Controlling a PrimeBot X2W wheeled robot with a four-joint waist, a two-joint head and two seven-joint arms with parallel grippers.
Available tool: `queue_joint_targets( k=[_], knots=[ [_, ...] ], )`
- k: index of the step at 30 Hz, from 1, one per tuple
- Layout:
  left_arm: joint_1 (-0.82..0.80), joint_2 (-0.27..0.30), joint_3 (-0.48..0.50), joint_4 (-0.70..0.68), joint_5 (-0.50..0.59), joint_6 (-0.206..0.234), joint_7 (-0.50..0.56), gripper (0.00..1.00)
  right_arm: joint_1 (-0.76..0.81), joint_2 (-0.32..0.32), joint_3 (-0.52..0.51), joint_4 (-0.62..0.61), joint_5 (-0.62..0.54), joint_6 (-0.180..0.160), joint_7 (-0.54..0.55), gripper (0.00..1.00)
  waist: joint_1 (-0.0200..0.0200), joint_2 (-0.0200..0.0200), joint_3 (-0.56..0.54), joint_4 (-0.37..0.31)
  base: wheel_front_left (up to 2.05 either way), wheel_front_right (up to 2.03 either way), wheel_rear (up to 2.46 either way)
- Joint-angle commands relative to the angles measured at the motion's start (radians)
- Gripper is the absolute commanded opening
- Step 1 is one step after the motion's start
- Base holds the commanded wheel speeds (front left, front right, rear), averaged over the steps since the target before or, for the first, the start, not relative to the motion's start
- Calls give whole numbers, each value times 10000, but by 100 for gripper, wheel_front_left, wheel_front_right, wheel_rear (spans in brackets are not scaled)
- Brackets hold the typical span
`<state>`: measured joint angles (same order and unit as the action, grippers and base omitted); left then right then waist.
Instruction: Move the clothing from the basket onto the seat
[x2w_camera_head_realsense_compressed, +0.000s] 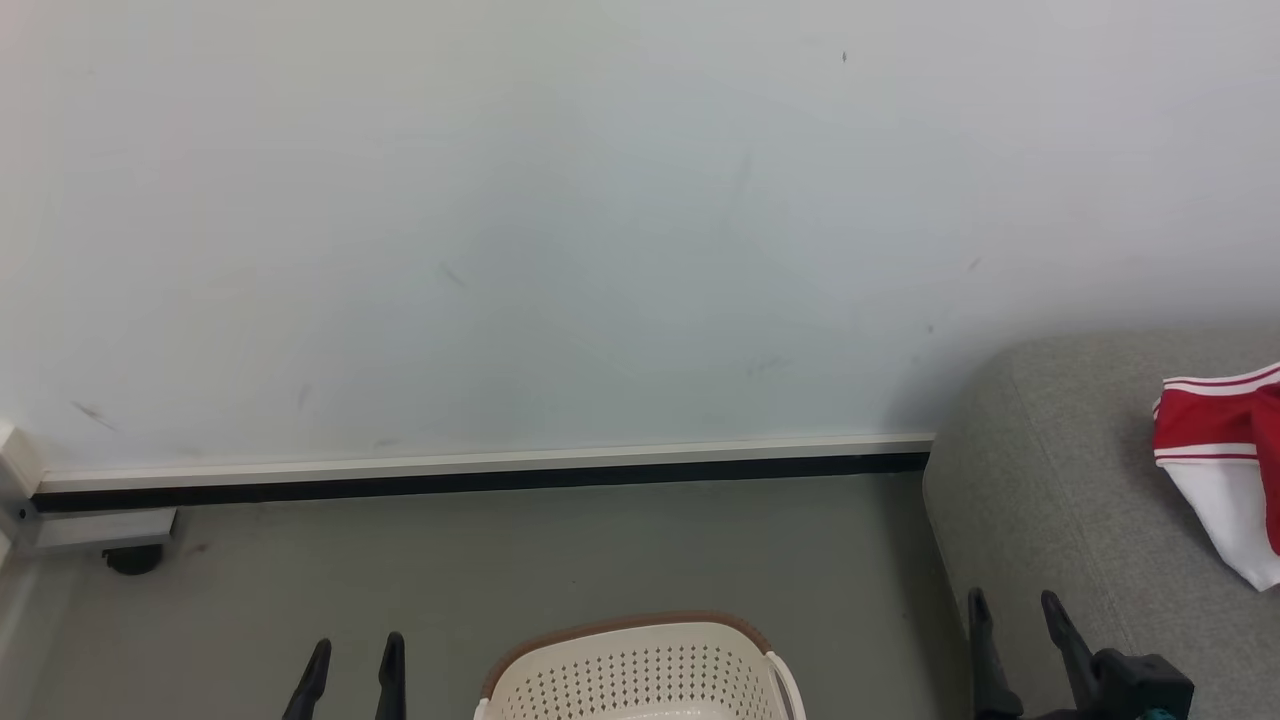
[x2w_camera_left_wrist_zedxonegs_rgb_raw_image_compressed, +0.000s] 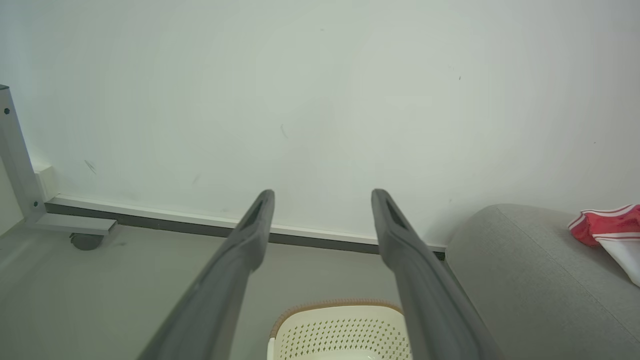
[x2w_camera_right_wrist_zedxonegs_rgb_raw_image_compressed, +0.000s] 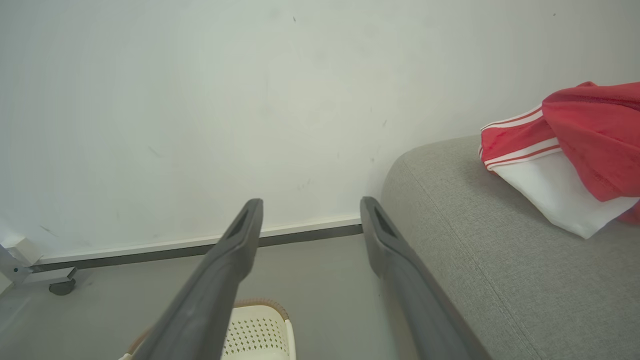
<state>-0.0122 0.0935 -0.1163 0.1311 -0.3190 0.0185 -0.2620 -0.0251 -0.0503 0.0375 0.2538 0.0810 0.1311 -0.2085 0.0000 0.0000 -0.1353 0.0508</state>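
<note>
The clothing (x2w_camera_head_realsense_compressed: 1215, 440) lies on the seat (x2w_camera_head_realsense_compressed: 1050, 500), beyond and right of the right claw (x2w_camera_head_realsense_compressed: 1012, 597). The basket (x2w_camera_head_realsense_compressed: 640, 665) sits between that and the left claw (x2w_camera_head_realsense_compressed: 358, 642). Both claws gape, empty; the job looks done, though the basket's bottom is hidden.

Looking forward and down from the head at the wall (x2w_camera_head_realsense_compressed: 600, 200). Peering from each wrist along left pincer (x2w_camera_left_wrist_zedxonegs_rgb_raw_image_compressed: 323, 195) and right pincer (x2w_camera_right_wrist_zedxonegs_rgb_raw_image_compressed: 311, 202), same heading. Shared: basket (x2w_camera_head_realsense_compressed: 640, 672) beneath the tips, seat (x2w_camera_head_realsense_compressed: 1050, 480) to their right.
</note>
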Motion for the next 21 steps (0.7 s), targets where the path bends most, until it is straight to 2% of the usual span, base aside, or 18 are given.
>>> queue_joint_targets(
  k=[1,8,21],
  knots=[
    [253,-3,102,16,192,-182,-43,100,198,0,102,93,8,-6,-122,100,0,0,-3,11,0,0,0],
    [620,-104,551,246,704,-581,-43,100,417,-1,598,205,68,-6,-290,100,0,0,45,-104,0,0,0],
    [759,-335,973,323,1103,-663,-44,100,250,0,784,422,140,-6,-304,100,0,0,115,-327,0,0,0]
  ],
)
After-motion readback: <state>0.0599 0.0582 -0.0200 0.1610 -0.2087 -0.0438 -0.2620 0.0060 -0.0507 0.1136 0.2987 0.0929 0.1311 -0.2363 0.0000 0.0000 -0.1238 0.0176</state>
